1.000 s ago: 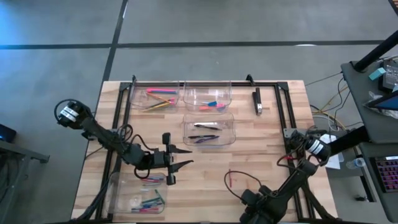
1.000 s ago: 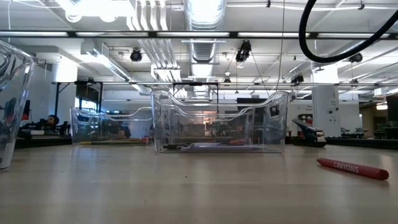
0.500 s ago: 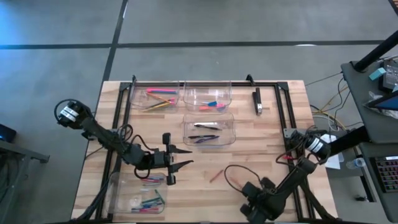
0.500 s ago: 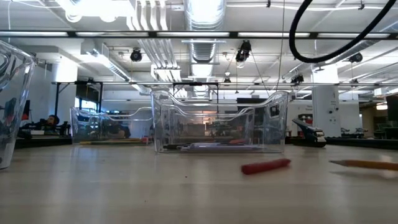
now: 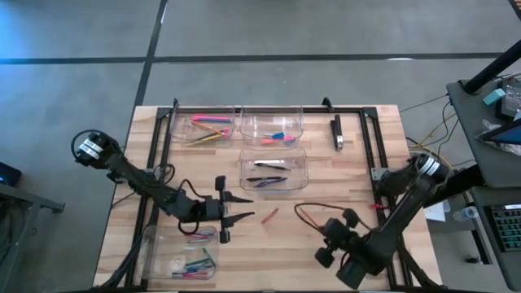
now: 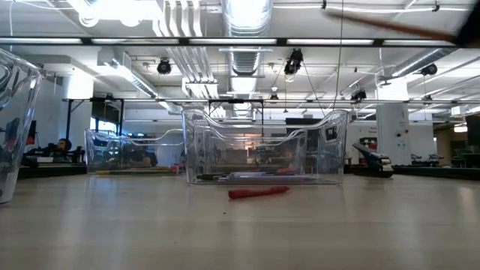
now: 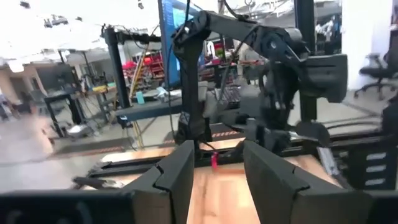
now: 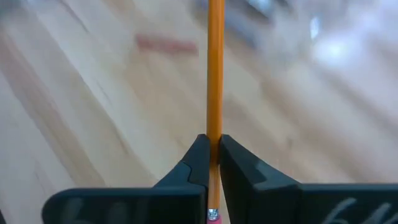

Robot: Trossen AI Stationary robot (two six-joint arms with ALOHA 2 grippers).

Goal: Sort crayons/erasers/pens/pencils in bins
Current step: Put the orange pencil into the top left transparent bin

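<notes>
Right wrist view: right gripper [image 8: 212, 152] clamping orange pencil [image 8: 215, 68], long axis running straight out past fingertips, above table's [image 5: 342, 191] front right. Pencil bin [image 5: 203, 128] lying at far left corner; left gripper [image 5: 242, 207] idling, part-open, empty, beside red crayon [image 5: 269, 215].

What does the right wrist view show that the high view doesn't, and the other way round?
Only the right wrist view shows the right gripper shut on an orange pencil, its pink eraser end poking out behind the fingers. Only the high view shows the whole layout: four clear bins, the left gripper open and empty near the front-left bin, and a black oblong block at the back of the table. Both show the wooden table and the red crayon lying loose on it, blurred in the wrist view.
</notes>
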